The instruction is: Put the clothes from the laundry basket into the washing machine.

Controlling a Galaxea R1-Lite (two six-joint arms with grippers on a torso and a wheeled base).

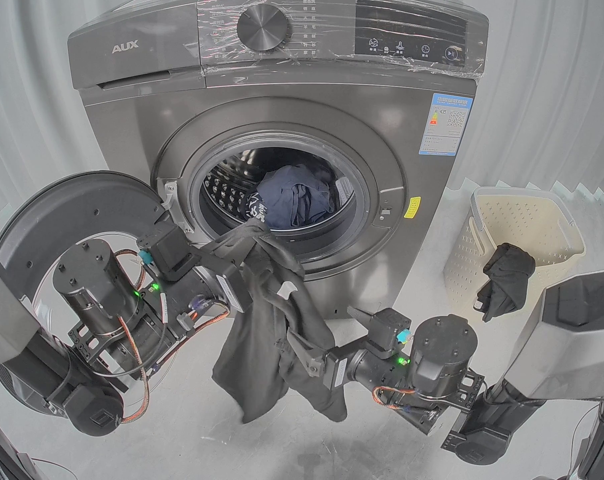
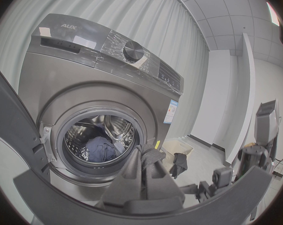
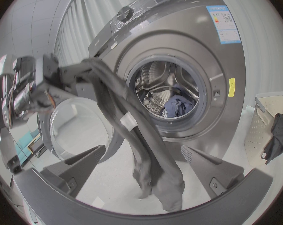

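Loading step: left claw [image 2: 144,156] grips a dark garment [image 1: 268,328] before the washing machine [image 1: 382,115]; right claw [image 3: 142,148] gapes wide. Next, likely: push it into the drum [image 1: 227,183].

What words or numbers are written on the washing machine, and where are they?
All on the washing machine:
Drawer front: a short brand logo in pale letters, not quoted here.
Blue and white label: print too small to read.
Yellow sticker: too small to read.
Control panel: lit symbols, no readable words.
Marks beside the dial: blurred under plastic film.
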